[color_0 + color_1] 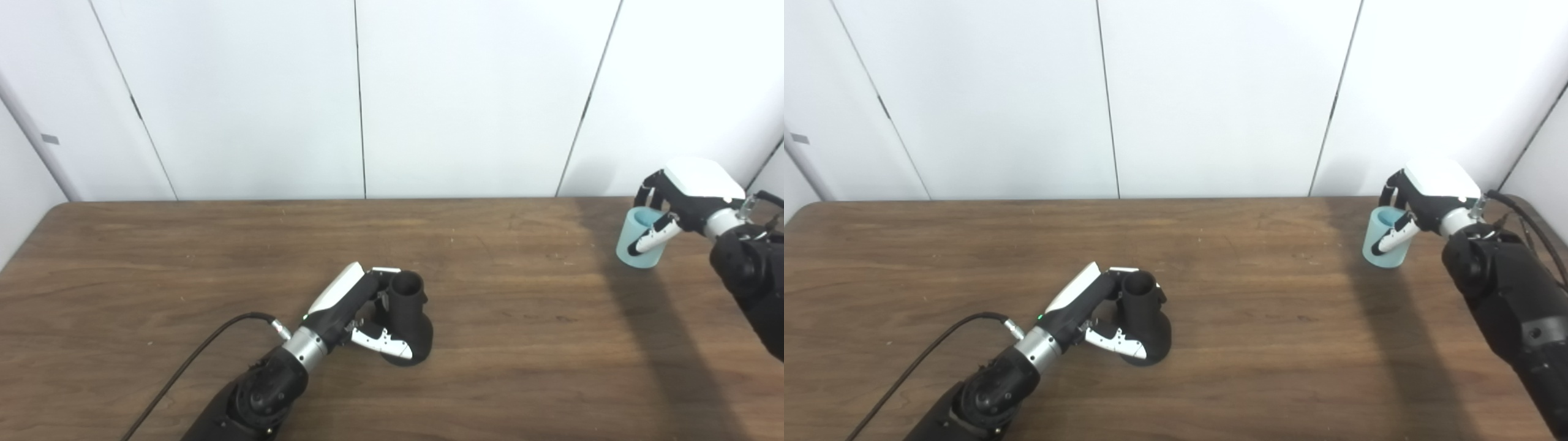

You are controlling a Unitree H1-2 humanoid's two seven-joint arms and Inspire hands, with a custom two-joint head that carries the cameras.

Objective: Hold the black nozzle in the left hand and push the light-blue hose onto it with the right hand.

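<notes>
The black nozzle point(409, 318) stands upright on the brown table point(184, 257), wide base down and open neck up, near the middle front. My left hand point(361, 306) is wrapped around it, fingers behind the neck and thumb across the base. The light-blue hose point(639, 239), a short tube piece, stands at the table's far right. My right hand point(680, 196) is closed on it, fingers over the rim and thumb across its front. The hose also shows in the right eye view point(1387, 245), as does the nozzle point(1144, 318).
A black cable point(196, 361) runs from the left wrist over the table toward the front edge. White wall panels point(367, 92) stand just behind the table's back edge. A dark shadow band falls across the table left of the right arm.
</notes>
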